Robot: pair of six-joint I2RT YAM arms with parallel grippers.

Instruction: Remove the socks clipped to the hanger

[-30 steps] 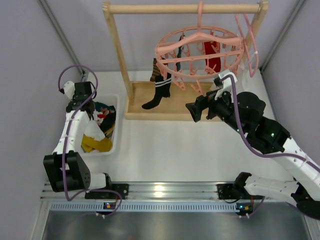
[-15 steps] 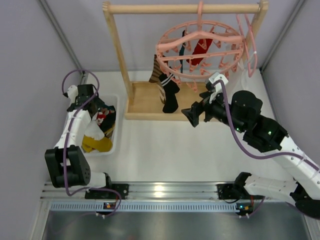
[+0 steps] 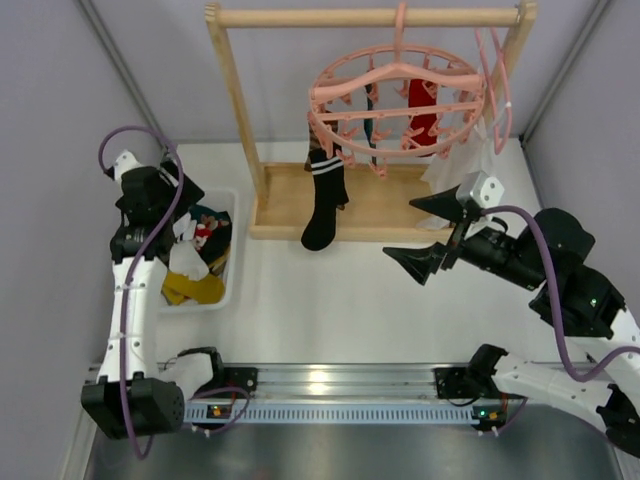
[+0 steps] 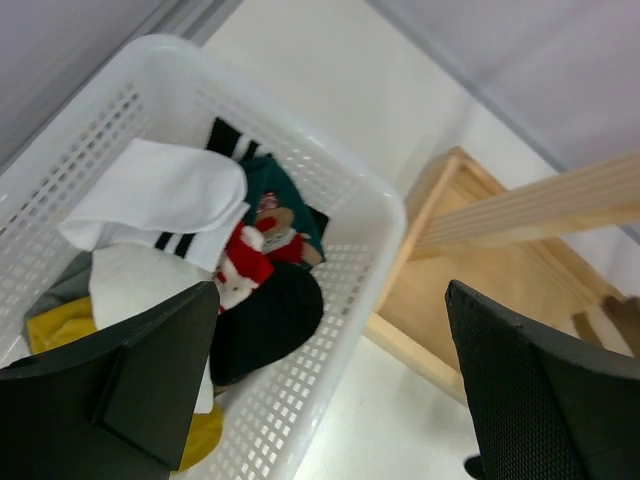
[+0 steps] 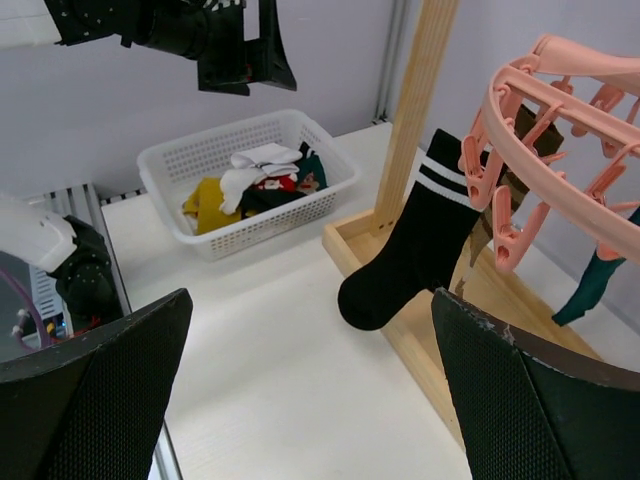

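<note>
The hanger (image 3: pixel 400 105) is a round pink plastic ring with crossbars and a row of small dangling clips. It hangs by its top hook from the round top bar of the wooden rack (image 3: pixel 235 90).

Socks clipped to the ring:
- A black sock (image 3: pixel 325 200) with two white cuff stripes hangs at the ring's left edge, toe down, in front of the rack's flat wooden base (image 3: pixel 385 205).
- A red sock (image 3: pixel 423 110) hangs inside the ring toward the right.
- A dark teal sock (image 3: pixel 370 125) hangs near the middle.

A white translucent garment (image 3: pixel 455 165) hangs just right of the ring.

The right gripper (image 3: pixel 400 228) has its two black, wedge-shaped fingers spread wide and holds nothing. It is over the smooth white table (image 3: pixel 320 310), right of the black sock and apart from it. Bare table extends between the gripper and the rack base, and on to the left.

The left gripper (image 4: pixel 332 300) hangs over a white perforated plastic basket (image 4: pixel 385 215), its textured fingers also apart and empty. The basket stands just left of the rack base. It holds loose socks: a white sock (image 4: pixel 160 200) with black stripes, a yellow piece (image 4: pixel 55 325), a black one (image 4: pixel 270 320) and a teal one (image 4: pixel 275 205) with a red figure.
</note>
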